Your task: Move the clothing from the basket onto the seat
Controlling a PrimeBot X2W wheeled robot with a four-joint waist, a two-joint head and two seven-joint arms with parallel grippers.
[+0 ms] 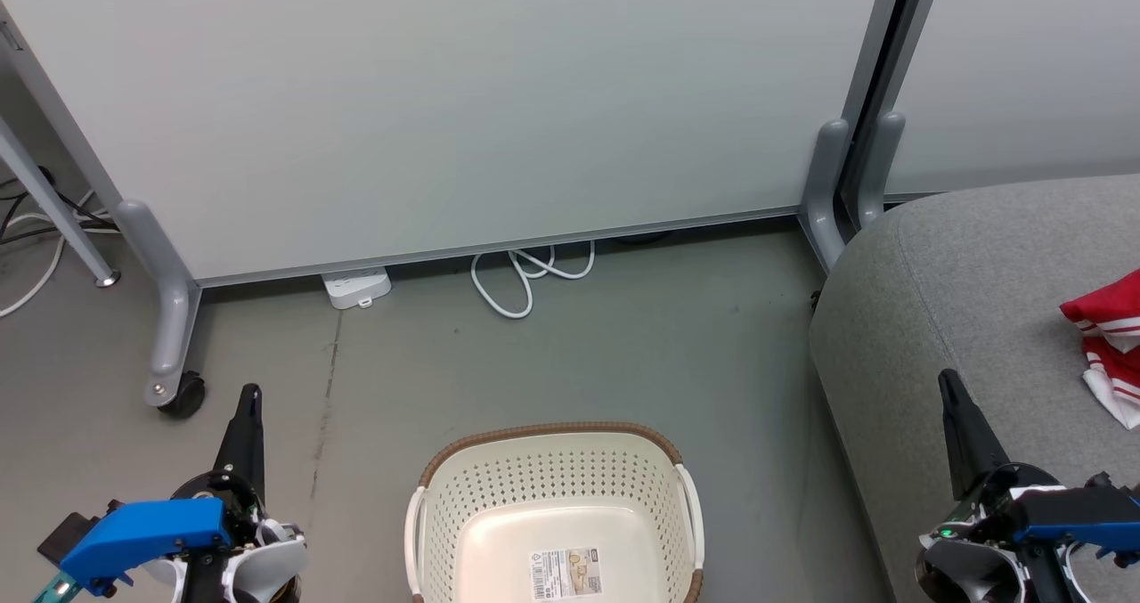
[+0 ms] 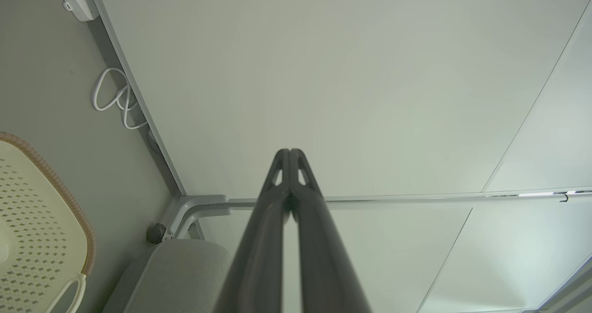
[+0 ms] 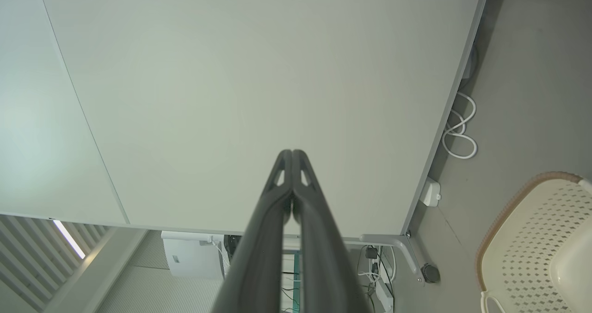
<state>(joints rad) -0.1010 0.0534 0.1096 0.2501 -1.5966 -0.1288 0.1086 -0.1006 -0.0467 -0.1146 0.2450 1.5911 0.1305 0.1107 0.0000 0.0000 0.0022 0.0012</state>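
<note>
In the head view, a cream-white perforated plastic basket [image 1: 552, 474] with a brown woven-look rim is seen on the grey floor [image 1: 623, 345] at the bottom centre, its label sticker exposed. The bright red, white-striped clothing [image 1: 1109, 305] is found lying on the large grey fabric-upholstered seat [image 1: 980, 273] at the right edge, well apart from the basket. The left hand [image 1: 252, 394] is raised at the lower left, the right hand [image 1: 947, 378] at the lower right.

In the left wrist view, the left hand's two dark fingers are pressed together at the tips, with nothing held. A white partition panel [image 2: 347, 72] is faced, and the basket's rim is seen at the left.

In the right wrist view, the right hand's fingers are likewise closed tip to tip on nothing. The basket is seen at the lower right, and a looped white cable [image 3: 462, 156] lies by the panel's base.
</note>
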